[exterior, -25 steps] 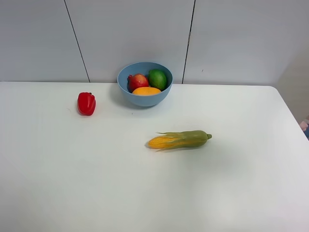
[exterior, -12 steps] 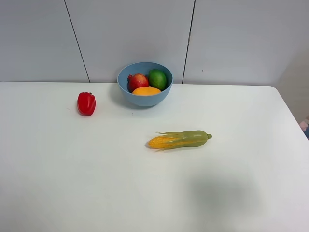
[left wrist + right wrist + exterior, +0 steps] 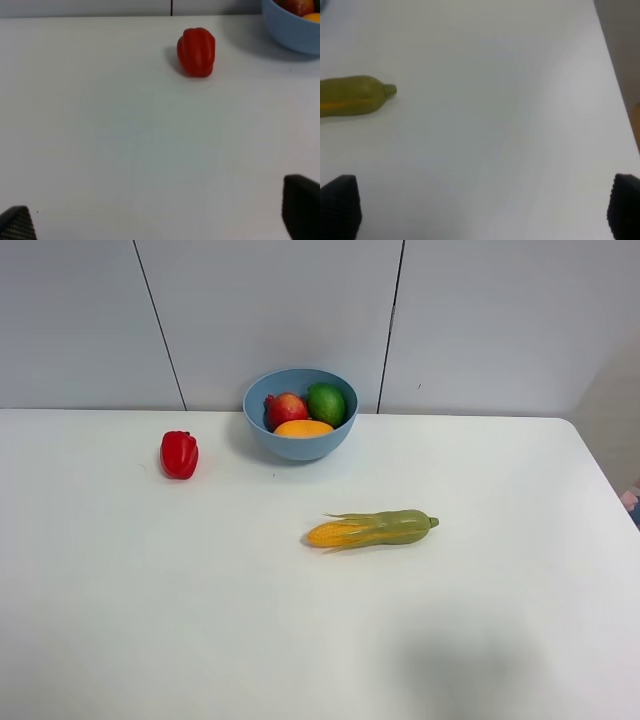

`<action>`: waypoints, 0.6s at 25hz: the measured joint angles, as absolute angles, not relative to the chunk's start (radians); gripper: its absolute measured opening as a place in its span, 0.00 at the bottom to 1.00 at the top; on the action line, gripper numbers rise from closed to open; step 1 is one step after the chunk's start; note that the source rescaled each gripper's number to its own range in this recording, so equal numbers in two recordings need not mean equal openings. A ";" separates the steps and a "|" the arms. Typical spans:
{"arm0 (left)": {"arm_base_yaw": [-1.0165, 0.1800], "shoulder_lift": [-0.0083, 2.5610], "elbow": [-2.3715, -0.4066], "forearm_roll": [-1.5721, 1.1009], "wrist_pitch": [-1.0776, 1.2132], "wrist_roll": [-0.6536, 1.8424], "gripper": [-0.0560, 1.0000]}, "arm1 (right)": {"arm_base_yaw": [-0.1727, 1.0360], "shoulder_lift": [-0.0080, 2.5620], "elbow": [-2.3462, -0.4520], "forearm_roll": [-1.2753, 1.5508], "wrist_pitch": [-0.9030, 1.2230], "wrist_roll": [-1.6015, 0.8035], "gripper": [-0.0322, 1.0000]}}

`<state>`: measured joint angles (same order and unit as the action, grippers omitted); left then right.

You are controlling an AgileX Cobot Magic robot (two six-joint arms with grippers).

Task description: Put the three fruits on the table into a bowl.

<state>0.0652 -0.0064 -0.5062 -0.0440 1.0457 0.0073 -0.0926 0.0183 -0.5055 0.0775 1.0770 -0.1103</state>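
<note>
Sitting in the light-blue bowl (image 3: 300,427) at the counter's (image 3: 200,620) far edge are pomegranate (image 3: 286,409), lime (image 3: 326,403) and mango (image 3: 303,428) — both the left claw (image 3: 160,220) and right claw (image 3: 480,210) hang spread, gripping nothing.

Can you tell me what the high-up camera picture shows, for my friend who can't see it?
A light-blue bowl at the back of a white table holds a pomegranate, a lime and a mango. A red pepper sits to its left, a corn cob nearer the front.
</note>
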 joint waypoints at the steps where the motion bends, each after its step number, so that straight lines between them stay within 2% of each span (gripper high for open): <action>1: 0.065 -0.006 -0.506 -0.044 1.046 0.007 1.00 | -0.093 0.002 -0.506 0.076 1.077 -0.108 0.98; 15: 0.065 -0.006 -0.506 -0.044 1.046 0.007 1.00 | -0.093 -0.003 -0.505 0.060 1.071 -0.084 0.98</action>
<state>0.0652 -0.0064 -0.5062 -0.0440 1.0457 0.0073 -0.0926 -0.0028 -0.5045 0.0595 1.0707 -0.0844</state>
